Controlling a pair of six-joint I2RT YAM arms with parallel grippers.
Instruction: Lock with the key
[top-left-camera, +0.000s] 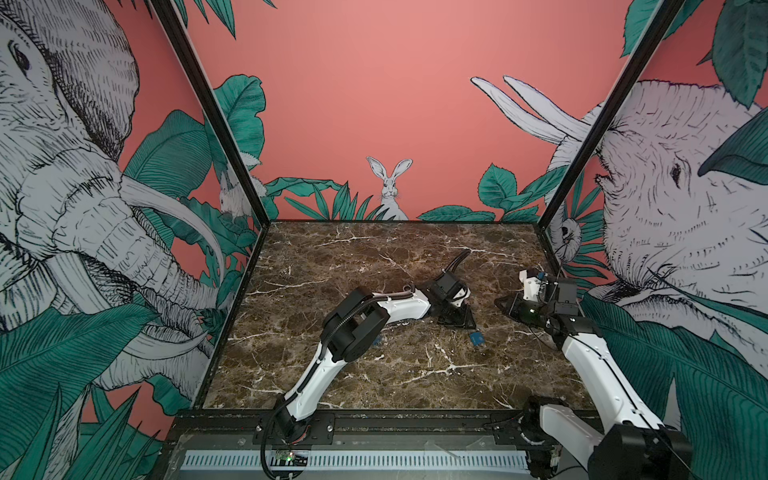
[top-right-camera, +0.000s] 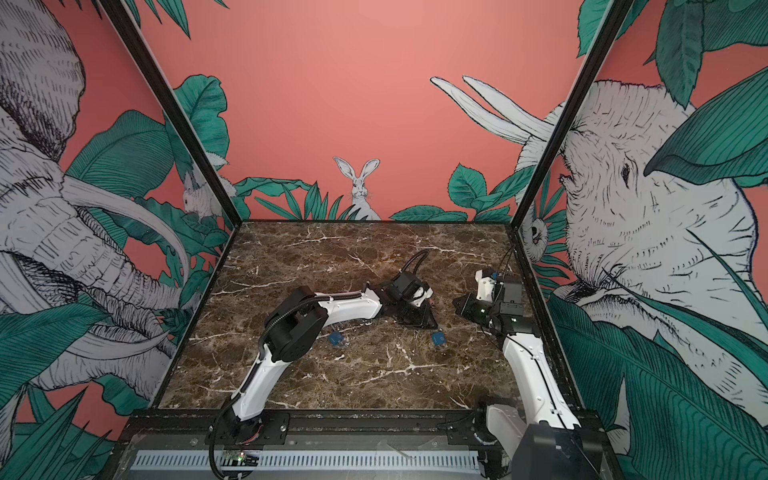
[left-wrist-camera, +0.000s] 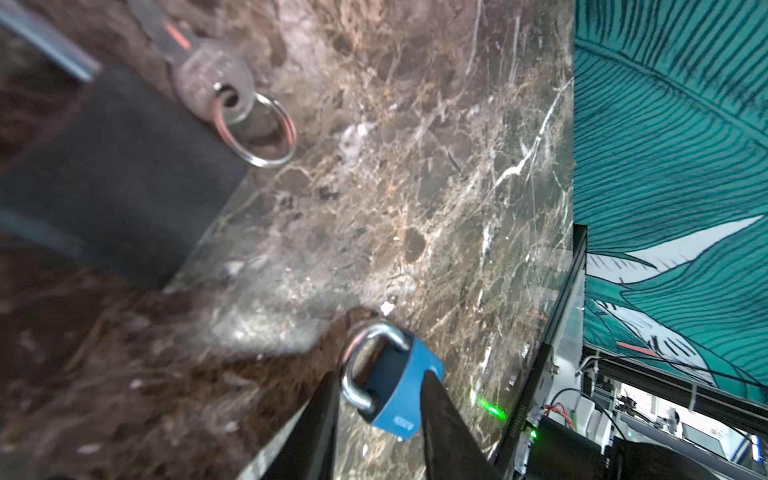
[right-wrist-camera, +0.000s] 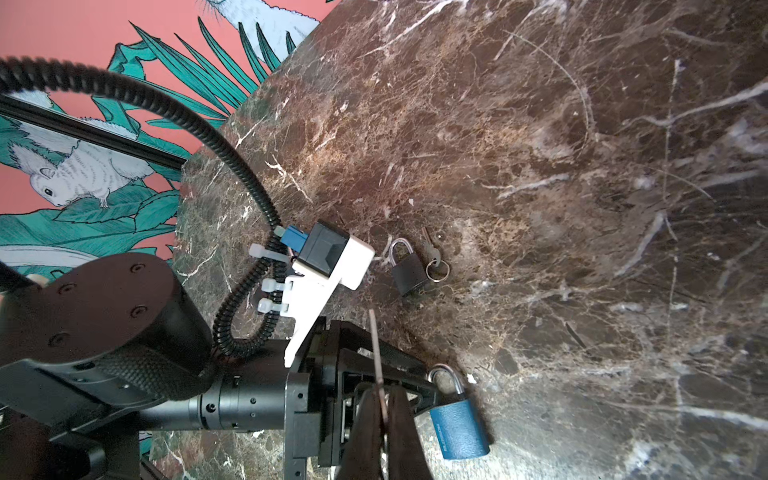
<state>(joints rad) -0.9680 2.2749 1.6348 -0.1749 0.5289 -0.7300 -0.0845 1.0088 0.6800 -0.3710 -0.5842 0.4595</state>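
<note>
Half-open, the left end effector (left-wrist-camera: 380, 376) is near the blue padlock (left-wrist-camera: 399, 395), with the right end effector (right-wrist-camera: 382, 392) at 3 o'clock, which is pinching what looks like a key (right-wrist-camera: 375, 340).

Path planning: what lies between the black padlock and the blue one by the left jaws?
Bare table, in the right wrist view; the ringed key lies beside the black padlock.

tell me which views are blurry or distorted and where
Left wrist view: the dark shape beside the key is smeared, the blue padlock only soft. Right wrist view: sharp around the black padlock. Both top views: wide-angle bend, frame posts splay outward.
</note>
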